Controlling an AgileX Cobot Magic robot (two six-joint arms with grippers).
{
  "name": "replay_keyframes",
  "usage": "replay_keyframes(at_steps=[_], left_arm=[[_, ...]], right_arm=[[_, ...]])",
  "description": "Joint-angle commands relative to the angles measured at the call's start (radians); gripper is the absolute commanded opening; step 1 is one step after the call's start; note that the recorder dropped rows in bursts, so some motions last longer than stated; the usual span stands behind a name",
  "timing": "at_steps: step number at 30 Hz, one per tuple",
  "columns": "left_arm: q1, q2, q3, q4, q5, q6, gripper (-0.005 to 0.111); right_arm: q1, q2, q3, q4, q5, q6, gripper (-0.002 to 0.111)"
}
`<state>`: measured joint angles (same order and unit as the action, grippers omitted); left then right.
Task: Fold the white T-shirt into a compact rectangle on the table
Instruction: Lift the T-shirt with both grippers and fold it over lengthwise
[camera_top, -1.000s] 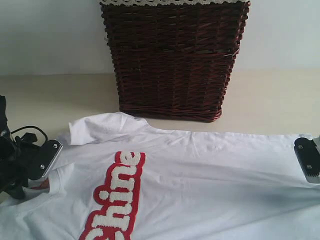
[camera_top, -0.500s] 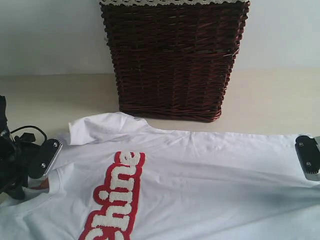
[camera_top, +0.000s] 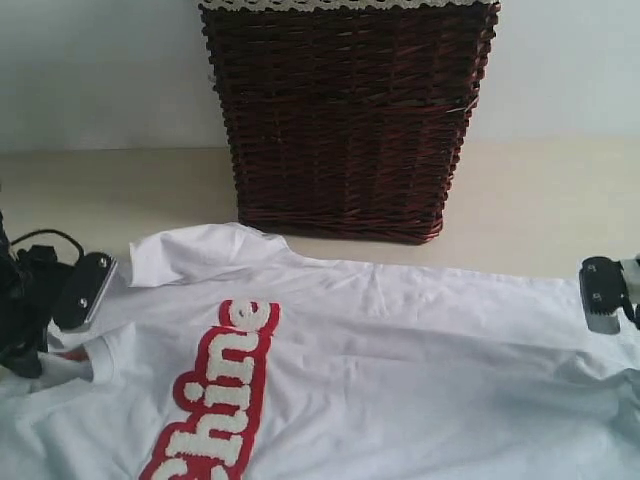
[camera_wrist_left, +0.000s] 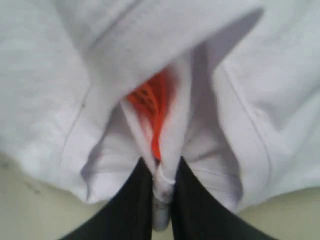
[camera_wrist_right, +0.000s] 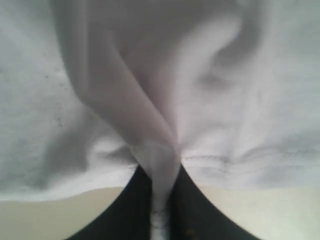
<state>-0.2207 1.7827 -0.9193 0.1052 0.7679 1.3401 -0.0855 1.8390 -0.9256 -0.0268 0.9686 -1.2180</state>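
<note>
Left claw (camera_top: 85, 290) and right claw (camera_top: 600, 297) each pinch an edge of the white T-shirt (camera_top: 400, 350). Carry both level and together, or the fold skews.
Exterior view: the shirt spreads across the lower frame on the tabletop (camera_top: 540, 200), red-outlined lettering (camera_top: 225, 390) lower left, wicker basket (camera_top: 345, 120) top centre. Left wrist view: jaws clamped narrow on bunched cloth, an orange label (camera_wrist_left: 152, 107) peeking out. Right wrist view: jaws nipped tight on a hem pleat. It's soft cotton, likely to sag mid-span.
</note>
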Motion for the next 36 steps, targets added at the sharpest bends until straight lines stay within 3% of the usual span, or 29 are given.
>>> replay_keyframes(at_steps=[1, 8, 13, 17, 30, 36], left_arm=[[0.002, -0.124, -0.056, 0.019, 0.063, -0.068, 0.000], [0.026, -0.354, -0.100, 0.088, 0.107, -0.322, 0.000], [0.114, -0.580, -0.131, 0.003, 0.153, -0.372, 0.000], [0.123, -0.783, -0.140, 0.003, 0.175, -0.398, 0.000], [0.123, -1.013, -0.227, 0.037, 0.119, -0.636, 0.000], [0.123, -1.058, -0.290, 0.059, 0.186, -0.643, 0.000]], right_arm=[[0.003, -0.102, -0.117, 0.106, 0.081, 0.131, 0.000], [0.003, -0.326, -0.210, 0.084, 0.253, 0.198, 0.000], [0.003, -0.527, -0.209, 0.104, 0.253, 0.195, 0.000], [0.003, -0.719, -0.209, 0.246, 0.253, 0.162, 0.000], [0.003, -0.956, -0.209, 0.383, 0.253, 0.210, 0.000], [0.003, -1.003, -0.209, 0.434, 0.253, 0.233, 0.000]])
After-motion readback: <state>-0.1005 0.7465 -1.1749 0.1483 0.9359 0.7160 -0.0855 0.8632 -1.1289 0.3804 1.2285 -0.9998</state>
